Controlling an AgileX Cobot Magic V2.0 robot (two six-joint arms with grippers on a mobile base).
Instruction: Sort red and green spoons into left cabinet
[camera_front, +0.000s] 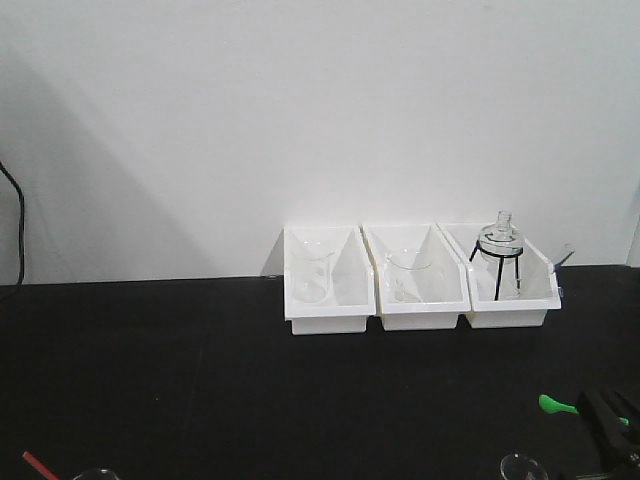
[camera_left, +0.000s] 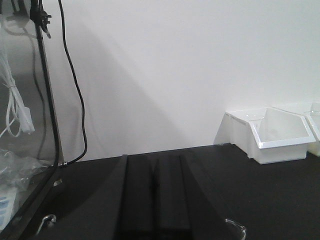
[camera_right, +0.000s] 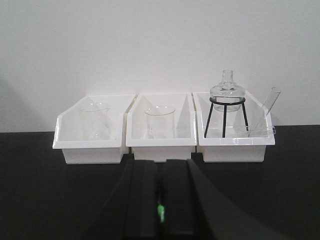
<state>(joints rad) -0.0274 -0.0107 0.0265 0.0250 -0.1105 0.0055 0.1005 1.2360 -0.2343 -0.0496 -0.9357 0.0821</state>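
Observation:
A green spoon (camera_front: 556, 405) sticks out to the left of my right gripper (camera_front: 605, 418) at the lower right of the front view. In the right wrist view the gripper (camera_right: 161, 167) is shut, with a sliver of the green spoon (camera_right: 160, 212) pinched between its fingers. A red spoon (camera_front: 38, 465) lies at the bottom left corner of the black table. The left white bin (camera_front: 328, 318) holds a glass beaker and also shows in the left wrist view (camera_left: 280, 145). My left gripper (camera_left: 155, 165) is shut and empty, well above the table.
Three white bins stand in a row against the wall; the middle bin (camera_front: 424, 316) holds a beaker, the right bin (camera_front: 510, 314) a flask on a black tripod and a test tube. Glass rims show at the front edge (camera_front: 522, 466). A clear enclosure (camera_left: 25, 150) stands far left.

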